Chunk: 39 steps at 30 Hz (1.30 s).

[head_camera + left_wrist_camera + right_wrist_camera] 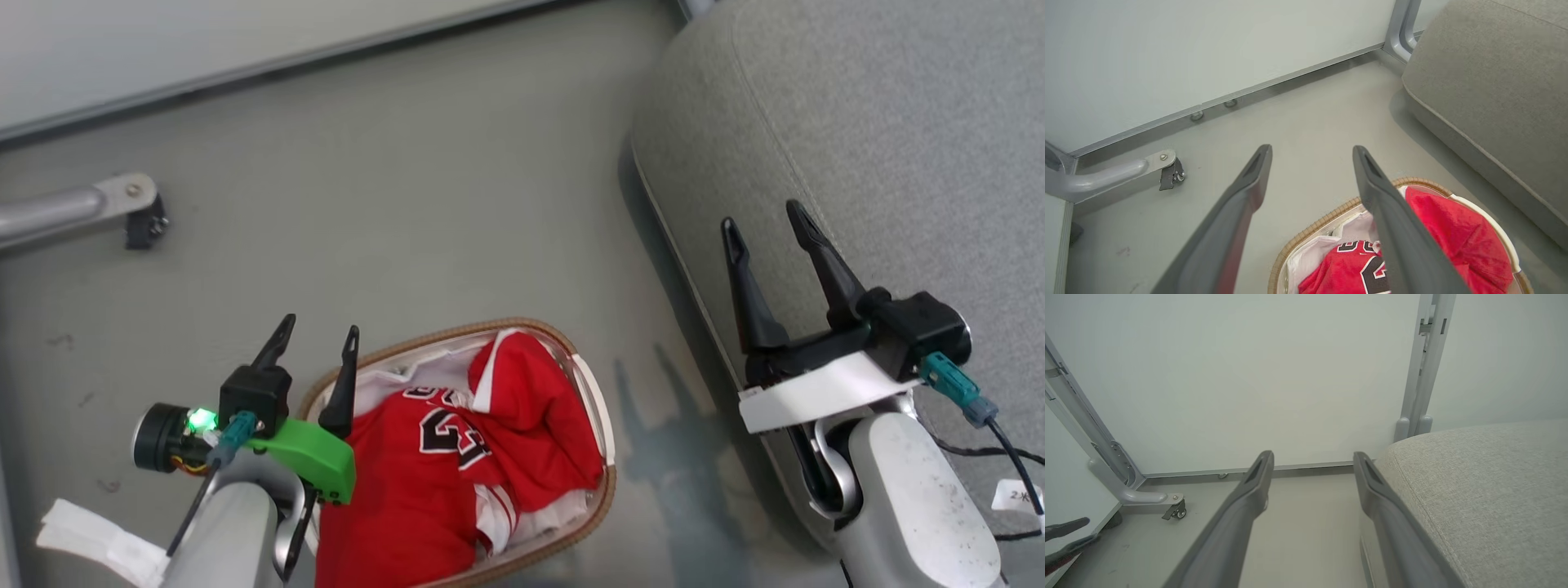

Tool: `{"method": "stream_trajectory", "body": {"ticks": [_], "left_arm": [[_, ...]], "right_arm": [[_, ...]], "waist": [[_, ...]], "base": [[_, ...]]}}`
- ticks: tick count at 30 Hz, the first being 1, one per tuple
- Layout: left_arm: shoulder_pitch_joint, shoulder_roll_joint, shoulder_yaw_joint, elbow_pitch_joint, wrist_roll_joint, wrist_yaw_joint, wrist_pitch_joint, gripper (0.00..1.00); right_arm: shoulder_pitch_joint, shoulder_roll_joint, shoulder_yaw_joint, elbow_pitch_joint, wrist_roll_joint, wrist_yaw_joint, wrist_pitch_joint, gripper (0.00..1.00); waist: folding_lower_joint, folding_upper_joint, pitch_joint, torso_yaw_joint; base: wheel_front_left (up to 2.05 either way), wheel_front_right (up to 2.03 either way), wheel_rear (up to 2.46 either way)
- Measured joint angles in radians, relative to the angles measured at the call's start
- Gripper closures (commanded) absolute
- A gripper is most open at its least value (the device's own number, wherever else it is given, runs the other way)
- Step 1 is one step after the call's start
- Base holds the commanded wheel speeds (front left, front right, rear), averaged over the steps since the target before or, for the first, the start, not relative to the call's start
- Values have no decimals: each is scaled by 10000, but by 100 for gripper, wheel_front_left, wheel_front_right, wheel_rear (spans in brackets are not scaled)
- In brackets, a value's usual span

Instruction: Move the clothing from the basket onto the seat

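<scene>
The red clothing (457,457) with "23" lettering lies bunched in the oval basket (600,490), whose brown woven rim and white liner show on the floor at the head view's lower middle. In the left wrist view the clothing (1453,241) and basket (1306,234) sit below the fingers. My left gripper (320,331) hangs open over the basket's left end, holding nothing. The light grey seat (898,139) fills the upper right. My right gripper (763,219) is open and empty above the seat's rounded edge; the seat (1486,490) lies to its right in the right wrist view.
A white partition wall runs along the back. Its grey metal leg with a castor (143,216) stands on the floor at the left. A grey upright post (1423,367) rises behind the seat's corner. Bare grey floor lies between basket and wall.
</scene>
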Motion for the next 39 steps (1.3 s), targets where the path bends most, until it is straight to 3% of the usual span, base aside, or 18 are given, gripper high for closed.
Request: {"method": "stream_trajectory", "body": {"ticks": [8,20,29,39], "left_arm": [[-1003,560,-846,1177,-180,0,0,0],[-2327,1396,-3141,3147,-146,-2,-2,0],[-3204,1383,-4888,5342,-236,-2,31,0],[-4169,1254,-5521,6707,-217,23,443,0]], "right_arm": [[-595,10,523,-416,376,0,0,0],[-1014,6,1135,-587,861,0,0,0],[-1161,6,1350,-577,1078,0,0,0],[-1241,10,1450,-652,1233,0,0,0]], "waist": [[0,0,1437,-532],[1,0,3553,-1338],[1,0,4439,-1770],[1,0,5046,-1994]], "base": [[0,0,0],[0,0,0],[0,0,0],[0,0,0]]}}
